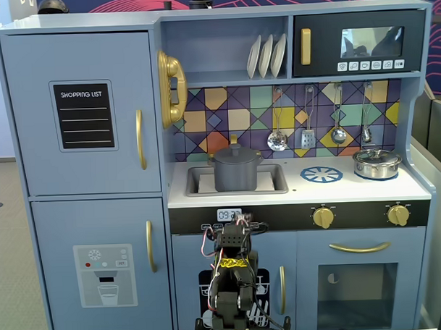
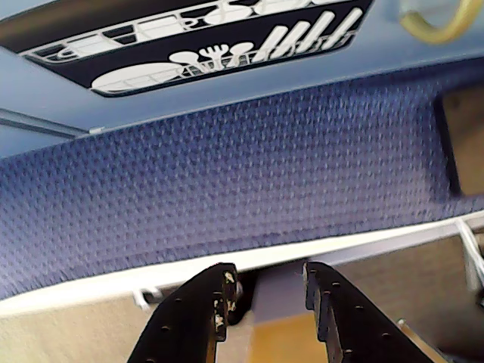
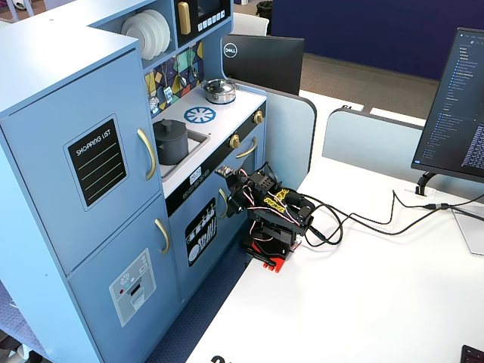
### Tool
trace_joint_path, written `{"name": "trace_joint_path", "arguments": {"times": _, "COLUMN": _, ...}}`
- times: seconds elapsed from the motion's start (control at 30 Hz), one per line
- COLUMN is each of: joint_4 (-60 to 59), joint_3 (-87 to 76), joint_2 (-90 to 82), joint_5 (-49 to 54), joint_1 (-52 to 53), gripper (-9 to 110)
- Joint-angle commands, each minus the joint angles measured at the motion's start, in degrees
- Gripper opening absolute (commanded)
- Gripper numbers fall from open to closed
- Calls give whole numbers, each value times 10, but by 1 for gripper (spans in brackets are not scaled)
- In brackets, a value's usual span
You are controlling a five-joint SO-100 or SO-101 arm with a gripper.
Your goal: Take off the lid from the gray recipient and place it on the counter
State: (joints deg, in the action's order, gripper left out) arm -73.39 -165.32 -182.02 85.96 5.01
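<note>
I see the toy kitchen [image 1: 83, 177] filling one fixed view, pale blue, with its white counter [image 1: 301, 192] running from the sink to the right edge. The sink [image 1: 275, 179] is a rectangular cut-out at the counter's left end, and the gray pot [image 1: 236, 172] stands upright inside it. The lid [image 1: 235, 153] sits flat on the pot, knob up, covering it fully. To the right, on the counter, I make out the burner print [image 1: 321, 174] and beyond it a steel pot [image 1: 376, 163] with its own lid on.

My arm [image 3: 274, 215] sits folded low on the white table [image 3: 363, 295] in front of the kitchen's lower doors, well below the counter and apart from the pot. In the wrist view the gripper [image 2: 268, 291] points down at blue carpet [image 2: 227, 197] (nothing between the fingers), with the jaws parted and a clear gap showing.
</note>
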Motion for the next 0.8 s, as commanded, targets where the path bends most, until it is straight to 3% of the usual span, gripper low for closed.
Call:
{"name": "trace_joint_path", "arguments": {"times": 0.0, "joint_4": 109, "joint_3": 128, "joint_2": 27, "joint_5": 10, "joint_1": 21, "gripper": 0}}
{"name": "trace_joint_path", "arguments": {"times": 0.2, "joint_4": 294, "joint_3": 319, "joint_2": 98, "joint_5": 40, "joint_1": 25, "gripper": 0}}
{"name": "trace_joint_path", "arguments": {"times": 0.37, "joint_4": 355, "joint_3": 432, "joint_2": 191, "joint_5": 25, "joint_1": 28, "gripper": 15}}
{"name": "trace_joint_path", "arguments": {"times": 0.57, "joint_4": 461, "joint_3": 450, "joint_2": 261, "joint_5": 39, "joint_1": 29, "gripper": 22}}
{"name": "trace_joint_path", "arguments": {"times": 0.77, "joint_4": 558, "joint_3": 460, "joint_2": 334, "joint_5": 51, "joint_1": 10, "gripper": 21}}
